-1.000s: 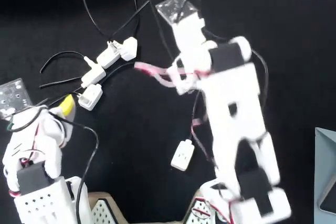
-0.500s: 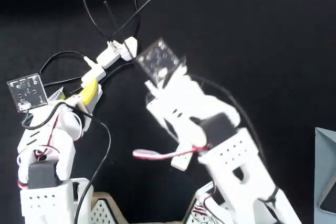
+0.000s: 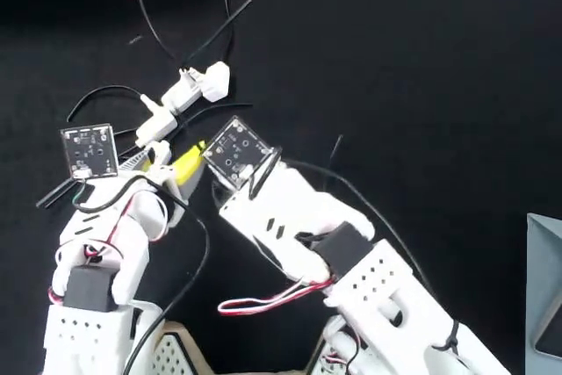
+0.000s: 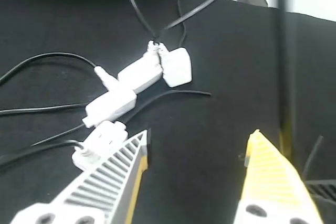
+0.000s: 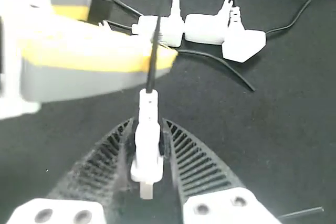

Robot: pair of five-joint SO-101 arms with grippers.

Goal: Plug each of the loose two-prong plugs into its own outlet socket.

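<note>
A chain of white plugs and sockets (image 3: 180,94) on black cables lies at the back left of the black table, ending in a white adapter (image 3: 213,81). In the left wrist view the same chain (image 4: 137,73) lies just beyond my left gripper (image 4: 199,135), which stands open with nothing between its grey and yellow fingers. My left gripper (image 3: 171,162) hovers beside the nearest white socket (image 4: 100,140). My right gripper (image 5: 148,127) is shut on a white connector (image 5: 146,150) whose black cable runs away from it. The left arm's yellow finger (image 5: 94,61) is close in front of it.
The two arms crowd together at the left front, the right arm's camera board (image 3: 233,151) almost touching the left gripper. Loose black cables (image 3: 184,32) trail toward the back. A grey-blue box (image 3: 544,287) stands at the right edge. The table's right half (image 3: 421,85) is open.
The right arm swung from the back centre toward the front left, carrying the white connector. The left arm advanced toward the plug chain.
</note>
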